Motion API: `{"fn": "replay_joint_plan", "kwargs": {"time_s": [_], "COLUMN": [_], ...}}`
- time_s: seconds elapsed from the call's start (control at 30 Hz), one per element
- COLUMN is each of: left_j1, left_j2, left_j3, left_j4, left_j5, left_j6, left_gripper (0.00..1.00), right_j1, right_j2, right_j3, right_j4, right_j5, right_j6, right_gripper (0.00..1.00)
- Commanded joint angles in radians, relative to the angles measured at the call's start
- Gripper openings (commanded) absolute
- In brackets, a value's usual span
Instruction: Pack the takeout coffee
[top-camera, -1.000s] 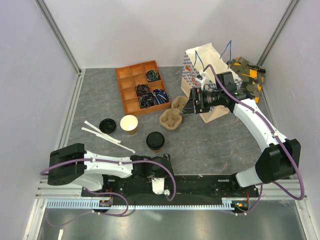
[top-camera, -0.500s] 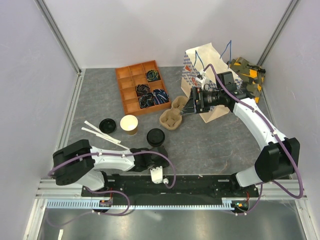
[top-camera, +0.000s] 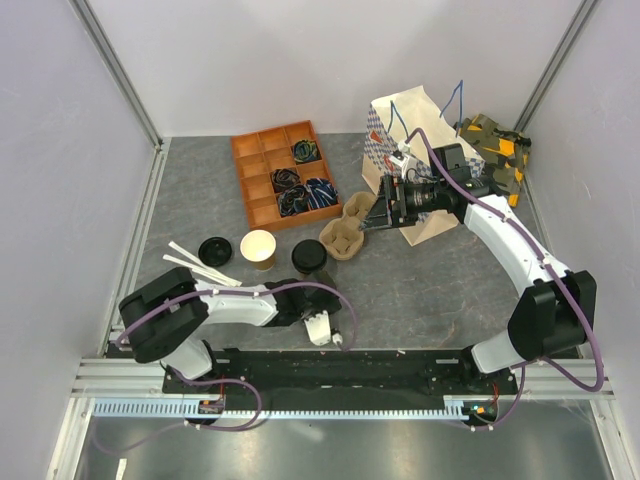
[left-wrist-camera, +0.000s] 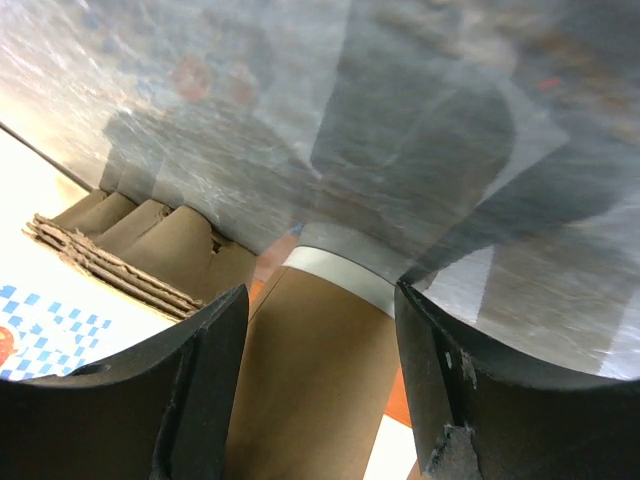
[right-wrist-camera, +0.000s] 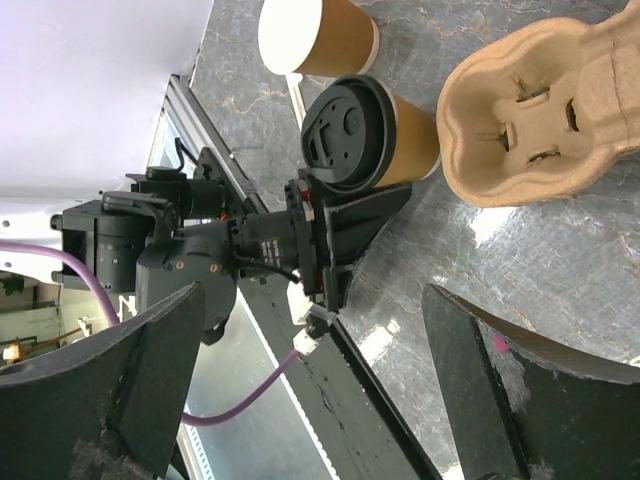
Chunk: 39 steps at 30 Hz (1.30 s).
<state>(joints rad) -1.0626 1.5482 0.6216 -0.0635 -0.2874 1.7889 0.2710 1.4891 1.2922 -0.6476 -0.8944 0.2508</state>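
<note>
- Brown takeout coffee (top-camera: 309, 256), black-lidded, stands upright on the grey table (top-camera: 430, 280) in the top view, between the lidless cup (top-camera: 258, 247) and the pulp cup carrier (top-camera: 343, 236); the carrier lies to its right.
- Left wrist view: left gripper (left-wrist-camera: 318, 300) jaws clamp the cup's sides.
- Right wrist view: right gripper (right-wrist-camera: 315, 290) jaws spread wide, empty. Only here the cup base shows just beside the carrier rim; contact cannot be told.

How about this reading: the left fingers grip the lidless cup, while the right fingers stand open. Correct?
Not quite. The left fingers grip the lidded cup; the lidless cup stands free next to it, as the right wrist view shows. The right fingers do stand open.
</note>
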Motion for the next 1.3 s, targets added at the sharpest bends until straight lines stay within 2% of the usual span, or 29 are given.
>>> {"fn": "replay_joint_plan", "kwargs": {"time_s": [0.0,0.47,0.87,1.03,1.27], "left_j1": [0.055,0.210,0.266,0.250,0.121], "left_j2": [0.042,0.130,0.159,0.096,-0.052], "left_j3": [0.030,0.050,0.086,0.073,0.173], "left_j4": [0.019,0.117,0.133,0.108,-0.128], "left_j5": [0.017,0.039,0.096,0.132,0.261], "left_j6": [0.050,0.129,0.098,0.070,-0.170], "left_gripper": [0.68,0.68,0.68,0.69,0.72], "right_j1": [-0.006,-0.004,-0.004,-0.003,-0.001], "right_j2": [0.000,0.013,0.034,0.046,0.076], "right_j3": [-0.007,-0.013,0.009,0.033,0.061], "right_j4": [0.025,0.020,0.009,-0.026,-0.038], "right_j5": [-0.031,-0.035,-0.020,0.024,0.058], "right_j6": [0.002,-0.013,-0.028,-0.068,-0.081], "right_gripper": [0.98,0.98,0.98,0.98,0.98]}}
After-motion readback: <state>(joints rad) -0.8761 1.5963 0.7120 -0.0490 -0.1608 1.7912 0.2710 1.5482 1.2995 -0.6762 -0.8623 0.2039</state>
